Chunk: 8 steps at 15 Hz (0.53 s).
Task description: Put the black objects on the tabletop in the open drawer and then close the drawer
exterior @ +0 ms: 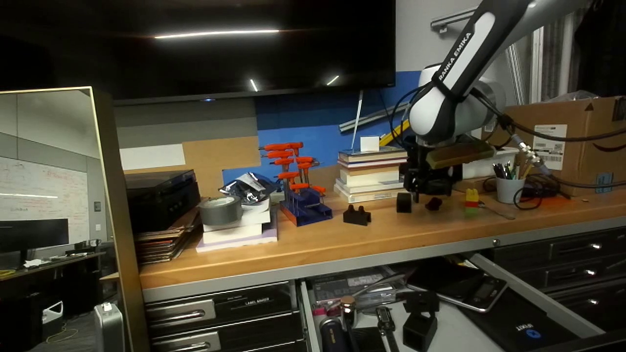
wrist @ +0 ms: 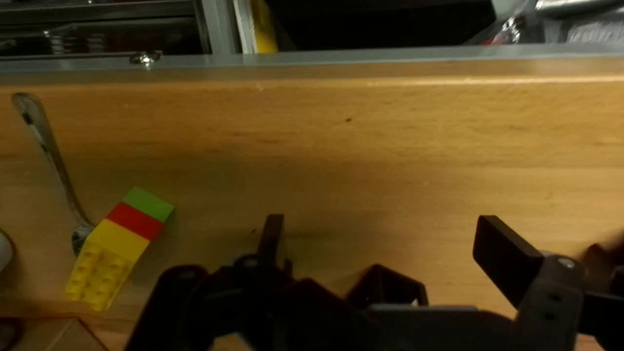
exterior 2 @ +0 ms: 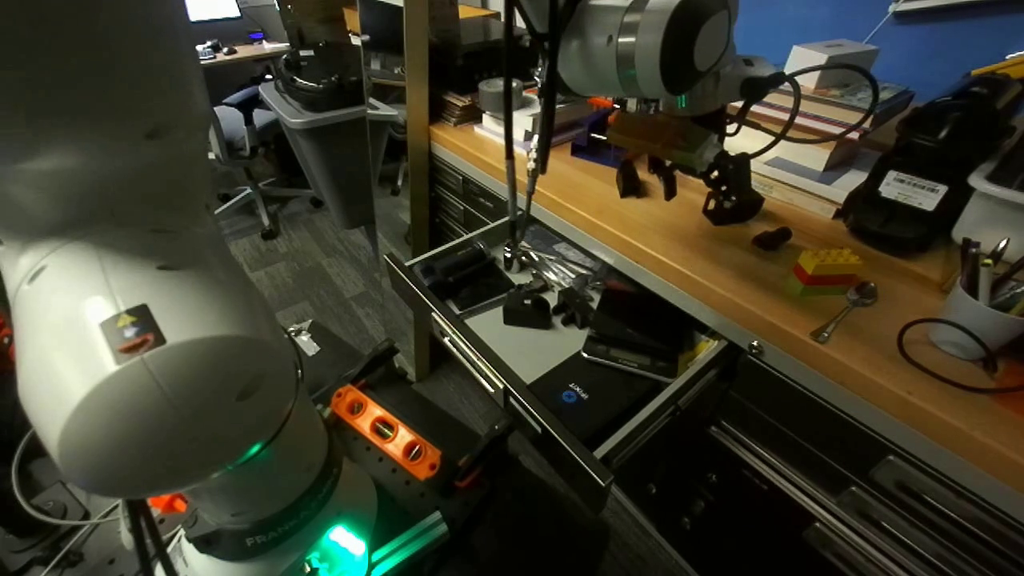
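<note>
On the desk [exterior: 313, 247], three small black objects [exterior: 357, 216] are counted, plus one toy-brick stack [exterior 2: 826, 274], one spoon [exterior 2: 859, 296], one pen cup [exterior: 509, 189], one tape roll [exterior: 221, 211], one blue tool holder [exterior: 313, 205] and two book stacks [exterior: 371, 176]. One open drawer [exterior 2: 568, 458] is counted, with one caliper [exterior: 385, 320] and one iFixit-marked black item [exterior: 525, 320] logged inside. Two fingers [wrist: 507, 258] are seen in the wrist view; pens [exterior 2: 970, 268] and orange-handled tools [exterior: 288, 146] can't be counted reliably.
</note>
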Each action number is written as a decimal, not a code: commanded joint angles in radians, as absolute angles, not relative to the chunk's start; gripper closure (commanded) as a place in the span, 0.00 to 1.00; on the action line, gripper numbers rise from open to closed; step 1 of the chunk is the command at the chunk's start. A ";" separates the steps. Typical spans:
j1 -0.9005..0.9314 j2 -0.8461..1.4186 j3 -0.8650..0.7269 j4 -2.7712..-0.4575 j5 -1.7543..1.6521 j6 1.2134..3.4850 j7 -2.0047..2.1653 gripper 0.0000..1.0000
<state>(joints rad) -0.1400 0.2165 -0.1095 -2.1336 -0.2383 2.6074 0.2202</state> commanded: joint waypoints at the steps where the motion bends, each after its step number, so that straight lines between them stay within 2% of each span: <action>1: -0.123 0.365 -0.158 -1.945 -0.219 2.593 0.240 0.00; 8: -0.169 0.566 -0.178 -1.721 -0.113 2.562 0.180 0.00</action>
<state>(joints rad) -0.1484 0.4859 -0.1775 -1.8391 -0.1709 2.5985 0.2175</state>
